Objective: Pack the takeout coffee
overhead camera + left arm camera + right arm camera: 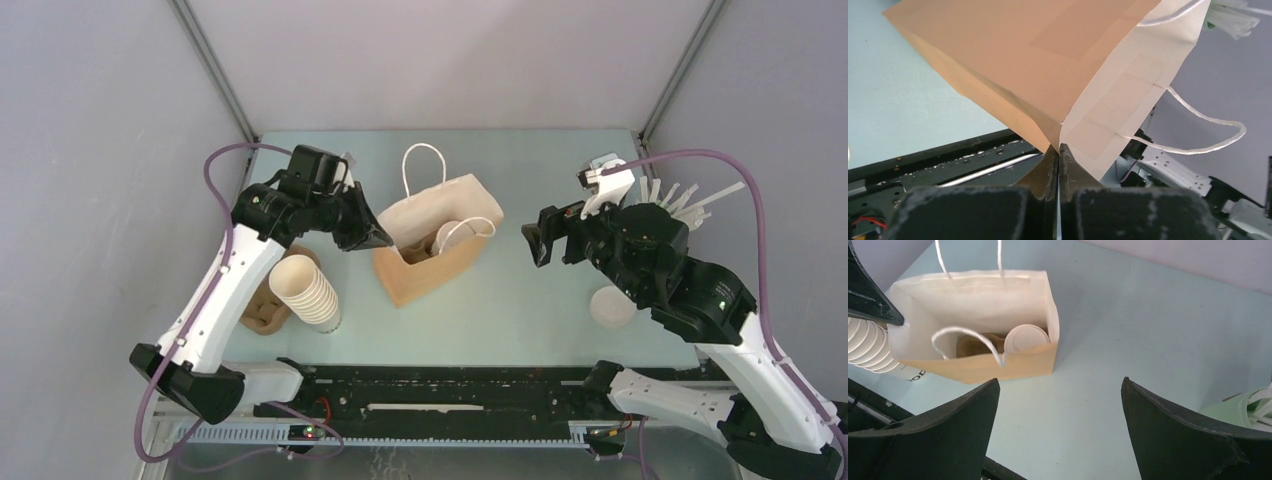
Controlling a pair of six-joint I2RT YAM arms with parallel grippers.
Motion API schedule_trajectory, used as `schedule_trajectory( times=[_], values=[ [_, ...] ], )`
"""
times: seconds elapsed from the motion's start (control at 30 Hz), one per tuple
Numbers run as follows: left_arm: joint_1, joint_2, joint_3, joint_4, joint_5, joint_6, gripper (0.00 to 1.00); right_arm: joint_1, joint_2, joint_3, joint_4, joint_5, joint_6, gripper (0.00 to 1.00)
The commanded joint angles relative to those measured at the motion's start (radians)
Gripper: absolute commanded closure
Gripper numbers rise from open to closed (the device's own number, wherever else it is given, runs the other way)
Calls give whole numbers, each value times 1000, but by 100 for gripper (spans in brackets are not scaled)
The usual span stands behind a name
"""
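Far left, we had a brown cardboard tray [262, 315] near the table's left edge, and a stack of cups [308, 292] leaning right against it. Just beyond them, the left gripper [375, 238] was pinched tight on the left rim corner of the paper bag [420, 270]. In the wrist view its fingers [1050, 162] met with only the paper's fold between them.

Centre stage, the bag stood mouth up and open, one cord handle falling across the opening and the other lying out toward the far wall. And there it was: the takeout coffee [1026, 338] sat down inside the bag, white lid up, tucked against the right-hand wall.

Moving right, a strip of bare blue table [520, 320] ran between the bag's right edge and the right gripper [538, 243]. That gripper hovered above the table with its jaws spread wide, holding nothing and apart from the bag.

Further right, a loose white lid [612, 306] lay flat near the black front rail. A green holder of white sticks [680, 200] crowded the far right corner.
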Motion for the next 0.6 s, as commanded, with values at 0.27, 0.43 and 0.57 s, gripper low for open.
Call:
schedule_trajectory(
  times=[0.27,0.43,0.57],
  values=[
    [65,20,84,-89,-11,-32,54,-58,-22,-28,-21,-55,114,0],
    [64,-25,133,-134,-87,-4,36,-83,-9,-12,-33,-33,94,0],
    [64,-71,208,-160,-151,38,33,-169,32,33,-50,-44,56,0]
  ],
)
